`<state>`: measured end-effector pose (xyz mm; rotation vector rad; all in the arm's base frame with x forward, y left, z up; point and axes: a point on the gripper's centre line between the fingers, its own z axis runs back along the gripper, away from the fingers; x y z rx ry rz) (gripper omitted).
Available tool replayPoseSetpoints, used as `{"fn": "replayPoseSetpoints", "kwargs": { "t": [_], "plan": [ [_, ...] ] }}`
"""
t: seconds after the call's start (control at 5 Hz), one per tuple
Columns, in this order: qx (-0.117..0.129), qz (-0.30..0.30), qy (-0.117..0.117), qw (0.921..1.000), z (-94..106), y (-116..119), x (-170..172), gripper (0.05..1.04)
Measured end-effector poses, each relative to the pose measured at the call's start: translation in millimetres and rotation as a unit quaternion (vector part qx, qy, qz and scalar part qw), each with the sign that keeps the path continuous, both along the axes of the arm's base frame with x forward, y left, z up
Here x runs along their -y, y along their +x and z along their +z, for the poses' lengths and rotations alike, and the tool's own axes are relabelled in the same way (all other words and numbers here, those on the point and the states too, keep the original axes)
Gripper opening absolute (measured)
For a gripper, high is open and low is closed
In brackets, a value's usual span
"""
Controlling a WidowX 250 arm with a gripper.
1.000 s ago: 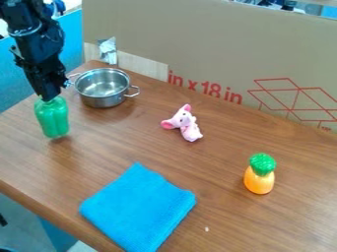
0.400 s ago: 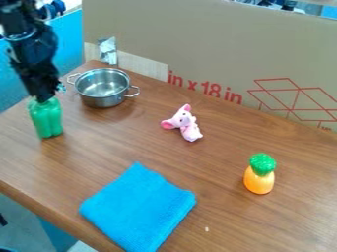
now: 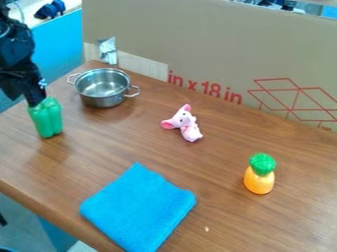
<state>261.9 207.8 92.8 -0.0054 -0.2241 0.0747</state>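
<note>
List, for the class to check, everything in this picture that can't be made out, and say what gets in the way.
- Top of the green pepper: camera view, hidden by the gripper.
- Rest of the arm: camera view, cut off by the left edge.
- Outer far wall of the pot: camera view, hidden by its near side.
- Underside of the blue cloth: camera view, hidden by its upper layer.
- What the white speck is: camera view, too small.
</note>
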Motion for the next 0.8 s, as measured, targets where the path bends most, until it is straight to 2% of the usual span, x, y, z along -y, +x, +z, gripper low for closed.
{"fn": "replayPoseSetpoints", "kwargs": {
  "t": [0.2,0.4,0.6,0.8],
  "plan": [
    [0.015,-0.007,0.013,0.9998,17.9,-0.8,2.4,1.016],
    [0.029,-0.043,0.034,0.9981,33.9,7.0,27.0,1.011],
    [0.045,-0.097,0.035,0.9936,45.3,19.8,71.3,1.011],
    [0.031,-0.166,0.044,0.9847,45.1,36.4,122.9,1.011]
  ]
}}
